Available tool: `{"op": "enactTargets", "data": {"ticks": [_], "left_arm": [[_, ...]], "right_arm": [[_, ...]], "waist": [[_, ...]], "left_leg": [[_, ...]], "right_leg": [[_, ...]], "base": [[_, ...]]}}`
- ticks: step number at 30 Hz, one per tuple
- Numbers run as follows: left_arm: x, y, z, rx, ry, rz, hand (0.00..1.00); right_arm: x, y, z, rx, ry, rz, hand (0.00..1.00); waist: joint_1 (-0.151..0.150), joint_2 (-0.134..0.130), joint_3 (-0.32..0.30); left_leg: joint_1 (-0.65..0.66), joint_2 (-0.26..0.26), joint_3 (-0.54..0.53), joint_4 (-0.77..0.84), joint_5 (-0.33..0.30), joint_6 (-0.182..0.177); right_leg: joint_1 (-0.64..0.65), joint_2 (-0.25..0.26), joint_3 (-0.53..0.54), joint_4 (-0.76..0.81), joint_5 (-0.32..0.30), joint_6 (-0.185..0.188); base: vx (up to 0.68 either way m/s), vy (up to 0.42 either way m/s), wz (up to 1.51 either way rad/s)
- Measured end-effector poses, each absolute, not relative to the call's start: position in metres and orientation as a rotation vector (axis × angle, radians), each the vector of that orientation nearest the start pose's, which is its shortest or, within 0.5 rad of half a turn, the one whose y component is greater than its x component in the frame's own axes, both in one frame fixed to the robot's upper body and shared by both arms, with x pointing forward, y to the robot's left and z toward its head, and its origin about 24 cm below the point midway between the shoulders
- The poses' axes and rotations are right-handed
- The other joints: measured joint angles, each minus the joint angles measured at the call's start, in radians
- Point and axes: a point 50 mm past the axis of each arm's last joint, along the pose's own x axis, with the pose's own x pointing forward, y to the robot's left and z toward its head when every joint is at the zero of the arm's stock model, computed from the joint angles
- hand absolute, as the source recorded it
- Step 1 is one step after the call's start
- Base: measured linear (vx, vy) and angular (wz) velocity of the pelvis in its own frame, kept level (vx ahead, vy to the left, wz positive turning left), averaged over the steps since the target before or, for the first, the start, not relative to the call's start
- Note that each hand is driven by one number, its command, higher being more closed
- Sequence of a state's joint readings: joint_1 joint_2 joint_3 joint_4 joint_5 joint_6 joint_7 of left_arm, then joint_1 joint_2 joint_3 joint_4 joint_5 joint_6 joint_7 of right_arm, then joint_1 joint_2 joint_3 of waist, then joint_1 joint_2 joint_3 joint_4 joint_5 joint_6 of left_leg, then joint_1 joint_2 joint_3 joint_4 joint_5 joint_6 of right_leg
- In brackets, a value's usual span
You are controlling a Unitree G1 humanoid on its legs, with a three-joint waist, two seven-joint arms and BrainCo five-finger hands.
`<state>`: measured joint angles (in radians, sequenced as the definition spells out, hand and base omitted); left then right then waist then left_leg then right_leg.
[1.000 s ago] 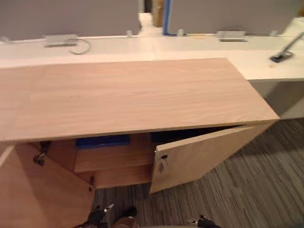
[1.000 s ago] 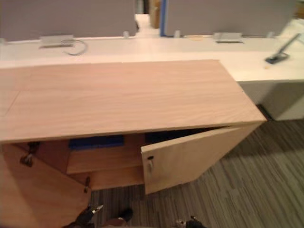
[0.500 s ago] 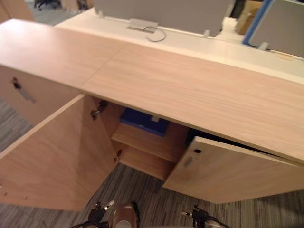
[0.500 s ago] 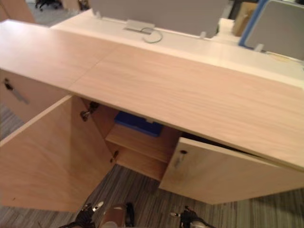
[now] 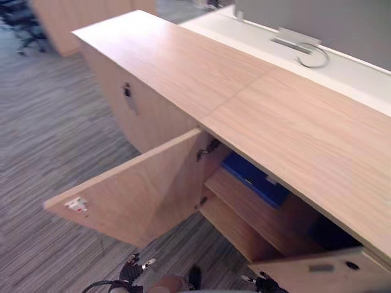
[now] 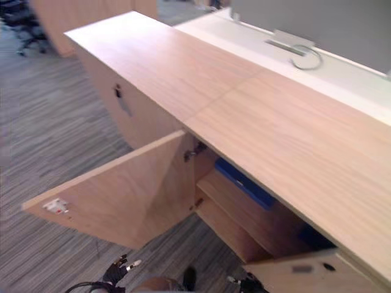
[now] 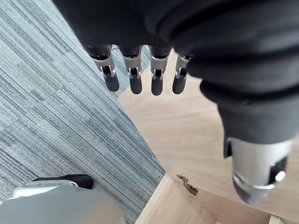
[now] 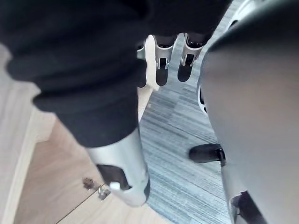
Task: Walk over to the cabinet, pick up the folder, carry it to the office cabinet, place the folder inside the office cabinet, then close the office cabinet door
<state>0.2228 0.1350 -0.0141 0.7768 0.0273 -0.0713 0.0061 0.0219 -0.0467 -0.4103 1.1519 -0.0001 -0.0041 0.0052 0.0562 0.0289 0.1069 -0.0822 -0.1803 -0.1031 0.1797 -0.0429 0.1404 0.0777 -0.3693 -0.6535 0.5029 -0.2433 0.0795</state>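
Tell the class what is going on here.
The robot faces a wooden cabinet. A blue folder lies on a shelf inside. The left door stands wide open, the right door ajar. The left hand and right hand hang open, holding nothing; neither door is closed yet.

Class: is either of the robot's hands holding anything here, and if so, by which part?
Nothing is held. The left hand and right hand hang open and empty; the blue folder lies on a shelf inside the cabinet.

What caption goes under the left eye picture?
Blue folder resting on a shelf inside the wooden cabinet, one door swung open.
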Motion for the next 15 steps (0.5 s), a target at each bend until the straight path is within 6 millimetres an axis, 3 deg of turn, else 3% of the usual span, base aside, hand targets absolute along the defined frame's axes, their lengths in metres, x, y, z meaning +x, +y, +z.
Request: {"op": "enactTargets", "data": {"ticks": [3,4,5,8,11,15], "left_arm": [[0.094,0.204,-0.141,0.178,0.933,0.027,0.00],[0.093,0.204,-0.141,0.176,0.935,0.025,0.00],[0.089,0.205,-0.142,0.170,0.947,0.029,0.00],[0.083,0.206,-0.143,0.118,0.958,0.054,0.00],[0.083,0.211,-0.142,0.056,0.953,0.094,0.00],[0.081,0.212,-0.142,0.007,0.951,0.110,0.00]], "right_arm": [[0.092,-0.205,-0.165,0.221,1.121,-0.399,0.00],[0.094,-0.204,-0.165,0.222,1.115,-0.395,0.00],[0.095,-0.203,-0.165,0.224,1.113,-0.391,0.00],[0.091,-0.200,-0.167,0.222,1.135,-0.379,0.00],[0.084,-0.200,-0.168,0.221,1.150,-0.382,0.00],[0.082,-0.196,-0.169,0.199,1.166,-0.347,0.00]], "waist": [[-0.002,-0.007,-0.006],[-0.001,-0.011,-0.007],[-0.005,-0.017,-0.007],[-0.004,-0.020,-0.025],[-0.008,-0.036,-0.031],[-0.005,-0.051,-0.033]], "left_leg": [[0.027,0.007,-0.024,-0.022,-0.002,-0.037],[0.029,0.013,-0.021,-0.024,-0.005,-0.044],[0.027,0.028,-0.016,-0.030,-0.011,-0.061],[0.013,0.097,0.007,-0.077,0.001,-0.106],[0.023,0.135,0.001,-0.114,0.025,-0.140],[0.064,0.148,-0.009,-0.141,0.039,-0.148]], "right_leg": [[-0.055,0.055,0.227,-0.158,0.035,0.019],[-0.057,0.063,0.227,-0.200,0.064,0.017],[-0.054,0.087,0.243,-0.252,0.131,0.047],[-0.053,0.167,0.244,-0.372,0.187,0.022],[-0.045,0.208,0.233,-0.403,0.193,0.012],[-0.002,0.225,0.220,-0.428,0.194,0.012]], "base": [[-0.04,-0.092,0.43],[-0.06,-0.218,-0.14],[-0.05,-0.239,-0.39],[-0.01,-0.246,-0.31],[0.00,-0.248,-0.02],[0.01,-0.106,0.07]]}}
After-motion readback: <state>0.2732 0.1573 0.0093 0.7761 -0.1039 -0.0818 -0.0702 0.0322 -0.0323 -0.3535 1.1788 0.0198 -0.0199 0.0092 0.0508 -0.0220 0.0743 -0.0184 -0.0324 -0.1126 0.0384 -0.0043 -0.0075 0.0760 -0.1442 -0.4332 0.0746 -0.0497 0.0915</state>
